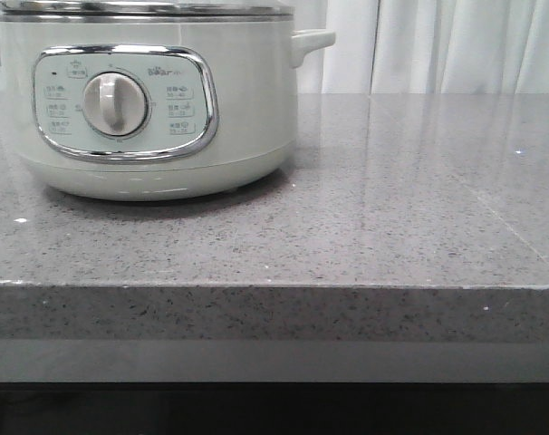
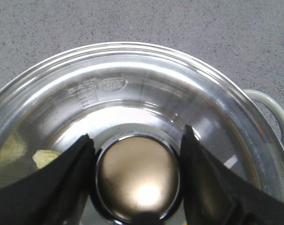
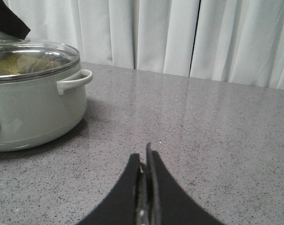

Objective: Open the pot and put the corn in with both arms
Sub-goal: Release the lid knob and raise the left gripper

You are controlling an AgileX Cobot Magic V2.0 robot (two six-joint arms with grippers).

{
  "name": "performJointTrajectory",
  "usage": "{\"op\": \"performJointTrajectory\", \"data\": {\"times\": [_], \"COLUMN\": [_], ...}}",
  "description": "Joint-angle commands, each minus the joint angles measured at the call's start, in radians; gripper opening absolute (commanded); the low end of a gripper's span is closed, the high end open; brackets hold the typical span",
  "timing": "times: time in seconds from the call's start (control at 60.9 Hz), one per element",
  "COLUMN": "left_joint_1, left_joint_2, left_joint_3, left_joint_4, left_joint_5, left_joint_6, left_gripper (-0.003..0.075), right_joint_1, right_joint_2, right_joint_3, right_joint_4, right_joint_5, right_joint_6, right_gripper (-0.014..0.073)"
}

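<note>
Pale green fills the upper left of the front view: the pot (image 1: 157, 100) sits on the grey speckled worktop (image 1: 392, 208), its chrome-framed panel and cream dial (image 1: 114, 103) facing the camera, one side handle (image 1: 313, 43) jutting out at its right and the steel rim cut off by the top edge. White curtains (image 1: 438, 45) hang behind. Neither of my tools shows in this view. In the left wrist view I look straight down on the glass lid (image 2: 132, 93), which is on the pot; my left tool (image 2: 137, 173) is about half open, its two dark fingers (image 2: 62, 178) standing on either side of the round metallic knob (image 2: 138, 178), closed on it. Through the glass at lower left, something pale yellow (image 2: 44, 158) lies inside, too blurred to name as the corn. In the right wrist view my right tool (image 3: 146, 187) at bottom centre is pressed together with nothing between its fingers, above bare worktop, well apart from the pot at the left of the frame, whose lid is on.
</note>
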Motion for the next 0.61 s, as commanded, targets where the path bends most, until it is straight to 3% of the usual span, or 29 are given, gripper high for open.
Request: {"op": "performJointTrajectory", "data": {"times": [0.0,0.148,0.411,0.592], "left_joint_1": [-0.019,-0.019,-0.019,-0.019], "left_joint_2": [-0.042,-0.042,-0.044,-0.086], "left_joint_3": [-0.037,-0.037,-0.039,-0.051], "left_joint_4": [-0.007,-0.005,0.011,0.011], "left_joint_5": [-0.035,-0.020,-0.045,-0.054], "left_joint_6": [0.001,0.001,0.001,0.001], "left_gripper": [0.0265,0.0280,0.0517,0.0527], "right_joint_1": [-0.004,-0.004,-0.004,-0.004], "right_joint_2": [0.009,0.009,0.009,0.009], "right_joint_3": [-0.026,-0.026,-0.026,-0.026], "right_joint_4": [0.003,0.003,0.003,0.003], "right_joint_5": [-0.084,-0.083,-0.077,-0.077], "right_joint_6": [-0.009,-0.009,-0.009,-0.009], "right_gripper": [-0.0072,-0.0072,-0.0072,-0.0072]}}
